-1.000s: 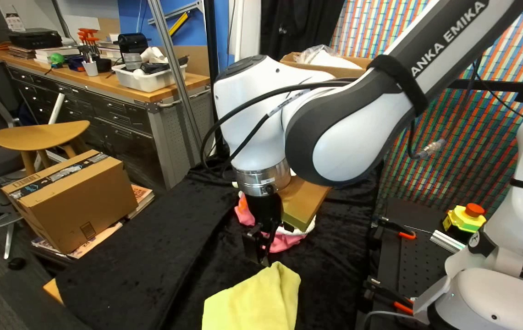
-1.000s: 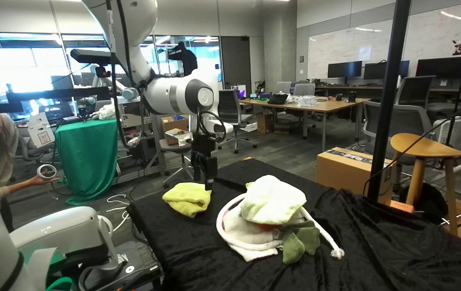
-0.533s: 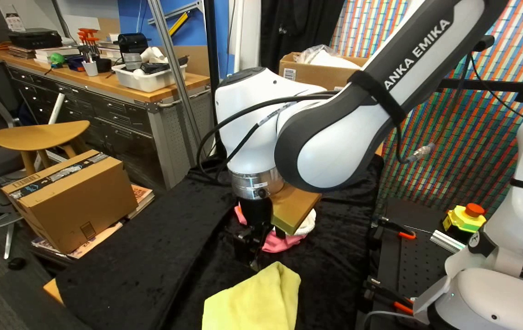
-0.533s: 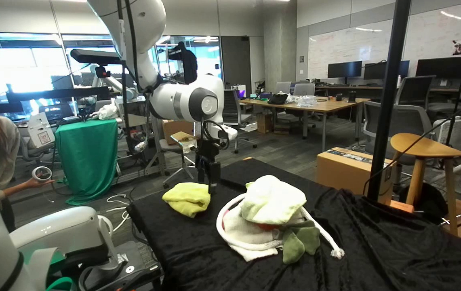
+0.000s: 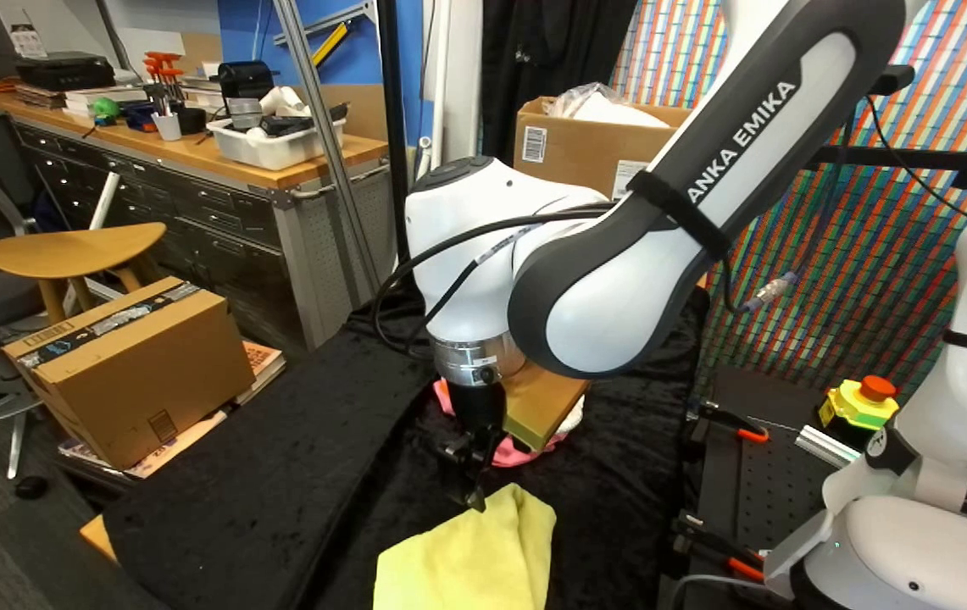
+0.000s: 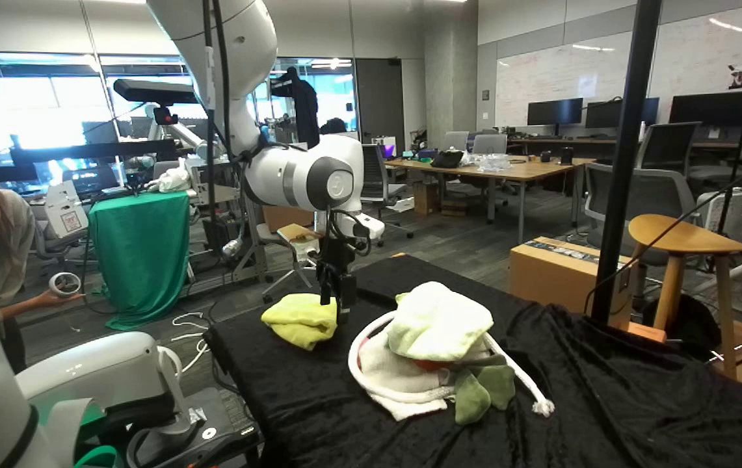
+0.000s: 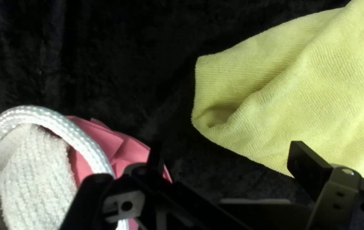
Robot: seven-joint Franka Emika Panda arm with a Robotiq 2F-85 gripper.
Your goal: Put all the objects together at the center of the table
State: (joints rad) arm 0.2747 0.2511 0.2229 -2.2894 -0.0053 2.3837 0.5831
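The fingers [image 7: 309, 171] stand wide apart, holding nothing, close to the yellow cloth [image 6: 301, 320], which lies near the far edge of the bench [image 6: 318, 400] in an exterior view. Farther in from that edge is a pile [image 6: 403, 374]: white cloth [image 6: 441, 322] on top, white rope [image 7: 73, 136] over pink cloth [image 7: 125, 150].

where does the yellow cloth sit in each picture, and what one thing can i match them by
In an exterior view: yellow cloth at bottom centre, cut off by the lower edge.
In an exterior view: yellow cloth left of centre, below mid-height.
Wrist view: yellow cloth across the right side, running off the edge.
Shared landmark: the gripper, pictured respectively above the yellow cloth, right of it, and along the bottom.
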